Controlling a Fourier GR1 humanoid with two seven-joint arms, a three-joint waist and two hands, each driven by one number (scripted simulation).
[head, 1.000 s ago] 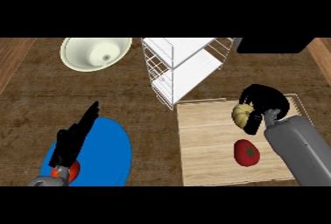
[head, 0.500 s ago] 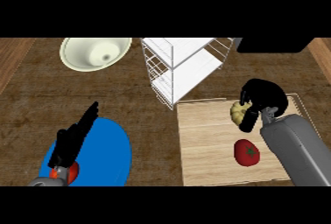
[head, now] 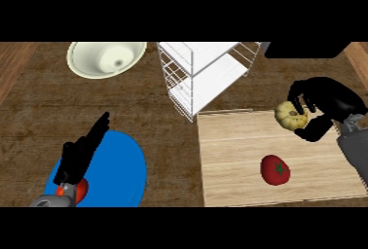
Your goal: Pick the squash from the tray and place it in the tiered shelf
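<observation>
The yellow squash (head: 289, 115) is held over the far right part of the wooden tray (head: 237, 160), with my right hand (head: 325, 104) shut on it, fingers and thumb curled round it and hiding its right side. The white wire tiered shelf (head: 205, 73) stands just beyond the tray's far left corner, up and to the left of the squash. My left hand (head: 82, 151) rests open at the lower left, fingers straight, over the blue plate (head: 119, 170).
A red tomato (head: 275, 169) lies on the tray near its middle, a little toward the front. A cream bowl (head: 106, 58) sits at the far left. A small red thing (head: 78, 189) shows on the blue plate by my left wrist. A black object (head: 305, 48) stands at the far right.
My right hand has carried the squash a little farther from me and upward, away from the tomato. The left hand has not moved.
</observation>
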